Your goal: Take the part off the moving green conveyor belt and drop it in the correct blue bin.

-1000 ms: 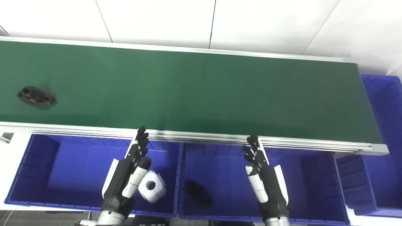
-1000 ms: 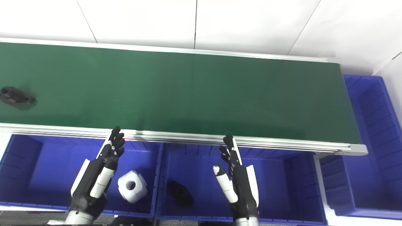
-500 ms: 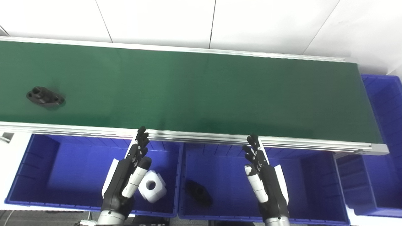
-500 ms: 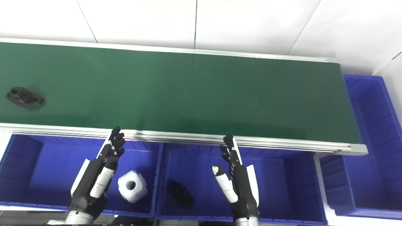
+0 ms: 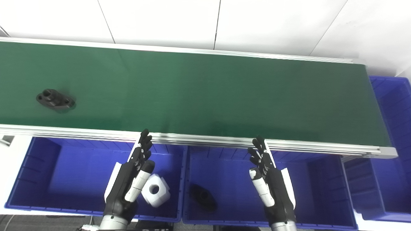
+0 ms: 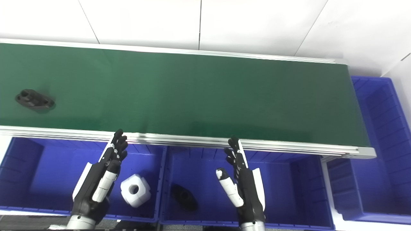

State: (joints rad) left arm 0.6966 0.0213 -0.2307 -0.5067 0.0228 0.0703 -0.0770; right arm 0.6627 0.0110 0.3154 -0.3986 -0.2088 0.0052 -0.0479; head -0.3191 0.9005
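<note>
A black flanged part point(image 5: 55, 100) lies on the green conveyor belt point(image 5: 205, 93) near its left end. My left hand point(image 5: 130, 183) hovers open over the left blue bin point(image 5: 48, 173), fingers pointing toward the belt's near rail. My right hand point(image 5: 271, 186) hovers open over the middle blue bin point(image 5: 314, 186), also just short of the rail. Both hands hold nothing and are far from the part.
A white cube-like part with a hole point(image 5: 155, 190) lies in the left bin beside my left hand. A black part point(image 5: 203, 197) lies in the middle bin. Another blue bin point(image 5: 393, 134) stands at the belt's right end. A white wall rises behind the belt.
The black part has ridden the belt to the right. Both hands have stayed nearly where they were, the right one shifting very slightly left.
</note>
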